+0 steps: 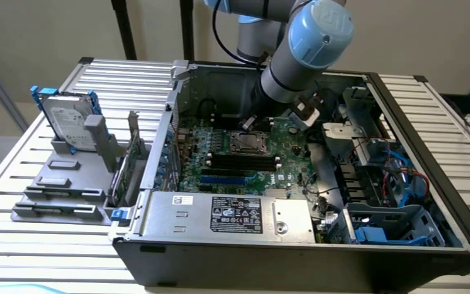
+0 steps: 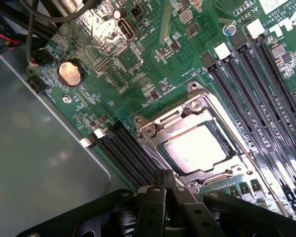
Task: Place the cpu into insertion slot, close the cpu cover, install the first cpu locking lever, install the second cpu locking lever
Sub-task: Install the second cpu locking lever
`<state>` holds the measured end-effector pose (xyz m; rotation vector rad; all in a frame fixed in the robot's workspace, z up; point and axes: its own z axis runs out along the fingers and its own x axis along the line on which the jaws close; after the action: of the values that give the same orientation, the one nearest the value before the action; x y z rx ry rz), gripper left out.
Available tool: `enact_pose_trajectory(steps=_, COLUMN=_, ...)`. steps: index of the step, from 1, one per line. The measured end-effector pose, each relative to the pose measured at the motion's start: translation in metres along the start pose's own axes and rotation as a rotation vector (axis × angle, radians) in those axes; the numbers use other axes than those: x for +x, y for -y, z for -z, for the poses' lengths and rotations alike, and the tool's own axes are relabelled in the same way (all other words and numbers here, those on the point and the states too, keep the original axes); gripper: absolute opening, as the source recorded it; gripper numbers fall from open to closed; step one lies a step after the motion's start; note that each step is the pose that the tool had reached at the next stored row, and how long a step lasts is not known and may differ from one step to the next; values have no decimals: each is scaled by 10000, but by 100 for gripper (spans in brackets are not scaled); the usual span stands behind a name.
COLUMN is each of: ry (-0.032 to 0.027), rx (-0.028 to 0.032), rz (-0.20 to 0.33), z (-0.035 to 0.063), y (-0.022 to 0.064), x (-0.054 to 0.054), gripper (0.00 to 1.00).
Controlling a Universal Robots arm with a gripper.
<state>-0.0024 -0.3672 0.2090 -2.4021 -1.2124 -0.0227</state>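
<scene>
The insertion slot sits in the middle of the green motherboard inside the open computer case. The wrist view has the cpu lying in it, pale face up. The silvery cpu cover lies flat around the chip like a frame. My gripper hangs just above the socket's edge, its two black fingers pressed together with nothing between them. In the exterior view the arm reaches down into the case and the gripper is right behind the socket. I cannot tell how the locking levers stand.
Long black memory slots run beside the socket. A coin battery lies on the board. A labelled silver box fills the case's front. Blue cables and a drive cage are at the exterior view's right, and a hard drive stands at its left.
</scene>
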Motion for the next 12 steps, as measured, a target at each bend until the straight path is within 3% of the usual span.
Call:
enact_pose_trajectory(steps=6, ry=6, rx=1, rz=-3, z=235, y=-27, x=-103, gripper=11)
enact_pose_trajectory(steps=12, ry=17, rx=-7, rz=-5, z=345, y=-78, x=-217, gripper=11)
